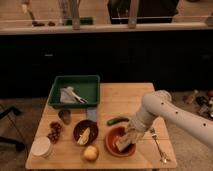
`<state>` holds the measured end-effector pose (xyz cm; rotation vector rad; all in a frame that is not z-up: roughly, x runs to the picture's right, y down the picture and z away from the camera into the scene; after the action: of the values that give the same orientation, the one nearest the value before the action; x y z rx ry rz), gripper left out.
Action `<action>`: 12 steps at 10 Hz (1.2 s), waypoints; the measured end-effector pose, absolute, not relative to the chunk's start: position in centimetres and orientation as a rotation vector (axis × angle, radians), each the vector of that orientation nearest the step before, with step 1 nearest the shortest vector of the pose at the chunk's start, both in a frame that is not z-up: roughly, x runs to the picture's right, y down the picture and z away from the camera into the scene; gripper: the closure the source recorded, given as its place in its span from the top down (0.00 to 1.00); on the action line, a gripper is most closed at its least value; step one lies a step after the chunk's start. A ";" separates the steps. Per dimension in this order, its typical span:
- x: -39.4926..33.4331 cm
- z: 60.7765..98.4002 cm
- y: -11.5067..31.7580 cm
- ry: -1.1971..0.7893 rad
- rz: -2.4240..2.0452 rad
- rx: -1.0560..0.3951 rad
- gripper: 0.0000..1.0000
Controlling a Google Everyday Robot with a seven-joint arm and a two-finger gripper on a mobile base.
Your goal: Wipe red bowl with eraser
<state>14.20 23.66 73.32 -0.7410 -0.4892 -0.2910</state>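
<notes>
eraser (122, 145) | inside red bowl (110, 144), long axis tilted, lower end down-left | held by hand (128, 136)

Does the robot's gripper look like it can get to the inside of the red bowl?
Probably yes. The gripper is down inside the red bowl, with the eraser at its tip against the bowl's inside. Nothing stands between them.
</notes>
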 end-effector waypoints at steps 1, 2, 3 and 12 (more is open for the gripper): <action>14.9 73.5 23.6 -0.476 -0.270 -0.740 0.01; 15.4 73.9 23.3 -0.469 -0.253 -0.731 0.01; 15.5 74.3 23.1 -0.468 -0.244 -0.719 0.01; 11.6 75.5 21.9 -0.565 -0.309 -0.648 0.01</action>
<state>11.55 21.88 75.54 -0.6480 -0.5647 -0.3086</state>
